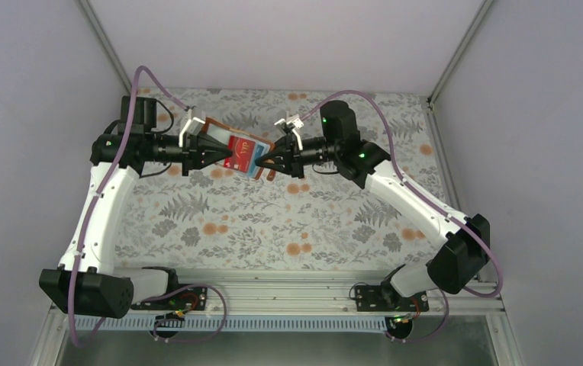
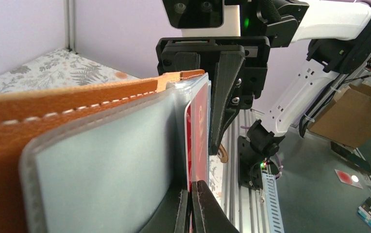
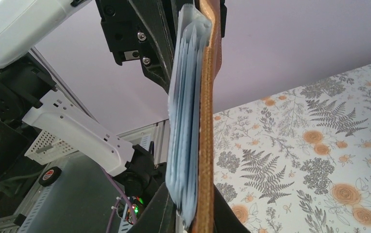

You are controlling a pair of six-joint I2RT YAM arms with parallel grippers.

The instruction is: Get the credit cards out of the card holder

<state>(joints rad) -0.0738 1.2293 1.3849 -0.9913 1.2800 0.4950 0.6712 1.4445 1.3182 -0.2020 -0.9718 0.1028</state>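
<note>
The card holder point(image 1: 215, 129) is held open in the air above the flower-patterned table point(image 1: 288, 221), towards its far side, and is gripped from both ends. The left gripper point(image 1: 226, 156) is brought in from the left and the right gripper point(image 1: 267, 162) from the right, so that their tips are seen near each other with the holder between them. In the left wrist view the brown stitched leather cover is seen edge-on beside a pale grey-blue pocket leaf, and a red card point(image 2: 200, 136) is seen tucked upright in the next pocket. The left fingers point(image 2: 208, 211) are narrowed to a thin slit on the lower edge of that pocket; whether the card itself or only the pocket is pinched cannot be told. In the right wrist view the holder is shown upright and edge-on, its blue-grey pockets point(image 3: 182, 121) stacked against the leather, and the right gripper's two dark fingers are closed on it from either side at the bottom. No other cards can be made out clearly.
</note>
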